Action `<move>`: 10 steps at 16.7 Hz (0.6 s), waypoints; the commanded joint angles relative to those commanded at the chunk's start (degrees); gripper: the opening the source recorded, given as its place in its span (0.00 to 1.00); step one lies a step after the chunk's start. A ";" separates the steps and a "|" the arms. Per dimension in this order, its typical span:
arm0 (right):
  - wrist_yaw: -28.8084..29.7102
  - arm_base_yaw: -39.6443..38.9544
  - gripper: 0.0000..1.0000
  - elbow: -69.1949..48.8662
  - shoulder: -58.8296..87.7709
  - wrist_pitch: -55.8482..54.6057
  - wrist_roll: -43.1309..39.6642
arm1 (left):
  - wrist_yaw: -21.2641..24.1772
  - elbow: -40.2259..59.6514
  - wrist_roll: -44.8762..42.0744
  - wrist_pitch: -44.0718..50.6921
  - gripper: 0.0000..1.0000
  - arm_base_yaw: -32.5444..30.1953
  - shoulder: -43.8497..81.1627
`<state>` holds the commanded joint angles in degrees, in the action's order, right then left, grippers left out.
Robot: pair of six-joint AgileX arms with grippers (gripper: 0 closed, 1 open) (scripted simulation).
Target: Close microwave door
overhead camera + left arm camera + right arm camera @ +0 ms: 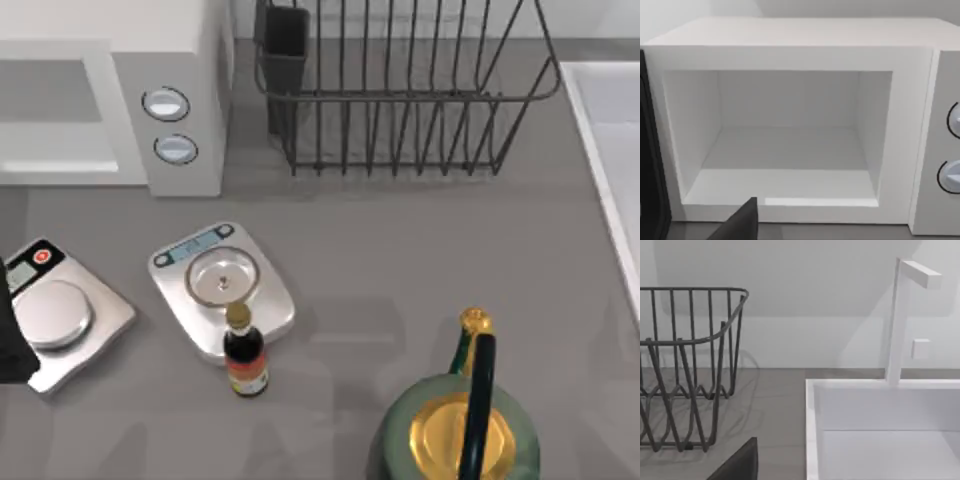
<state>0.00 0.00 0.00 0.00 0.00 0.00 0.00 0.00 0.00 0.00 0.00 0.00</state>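
Left wrist view looks straight into the large white boxy microwave (790, 125), its pale cavity wide open at the desk's (400, 260) far left. A dark slab at that view's edge, the swung-out microwave door (650, 150), stands beside the opening, awaiting a push. How far the left tool (740, 225) is open I cannot tell; likewise the right tool (740, 462), parked facing the dark wire dish rack (685, 370).

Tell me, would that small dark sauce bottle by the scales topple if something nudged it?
Probably. The sauce bottle stands upright, tall and narrow on a small base, so a push near its cap would likely tip it. Being round, it may then roll across the table. It looks like glass, so possibly breakable.
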 joint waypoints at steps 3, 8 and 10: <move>0.00 0.00 1.00 0.00 0.00 0.00 0.00 | 0.00 0.00 0.00 0.00 0.85 0.00 0.00; 0.00 0.00 1.00 0.00 0.00 0.00 0.00 | 0.00 0.00 0.00 0.00 0.47 0.00 0.00; 0.00 0.00 1.00 0.00 0.00 0.00 0.00 | 0.00 0.00 0.00 0.00 0.32 0.00 0.00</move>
<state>0.00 0.00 0.00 0.00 0.00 0.00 0.00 0.00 0.00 0.00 0.00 0.00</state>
